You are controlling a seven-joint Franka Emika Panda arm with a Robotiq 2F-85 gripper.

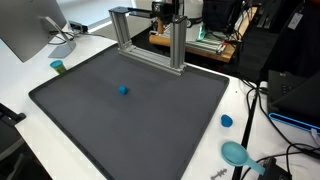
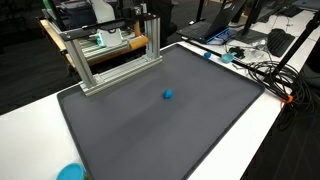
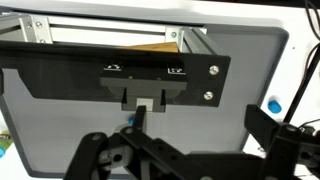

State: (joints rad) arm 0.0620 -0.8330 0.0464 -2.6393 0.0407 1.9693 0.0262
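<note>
End effector [image 3: 185, 158] released, jaws spread wide, nothing held, seen in the wrist view only, above the dark mat [image 1: 150, 130]. Small blue ball [image 1: 123, 89] lies alone on the mat near its middle, apart from the aluminium frame [image 1: 150, 40] at the mat's edge. Blue cap [image 1: 227, 121] sits on the white tabletop [image 1: 30, 75] just off the mat.

Your end effector [image 3: 178, 150] comes into the wrist view from the bottom edge, pointing downward. Its jaws stand spread wide and grip nothing. You can see the dark linkages of both fingers [image 3: 100, 158], one low at each side of that view.
</note>
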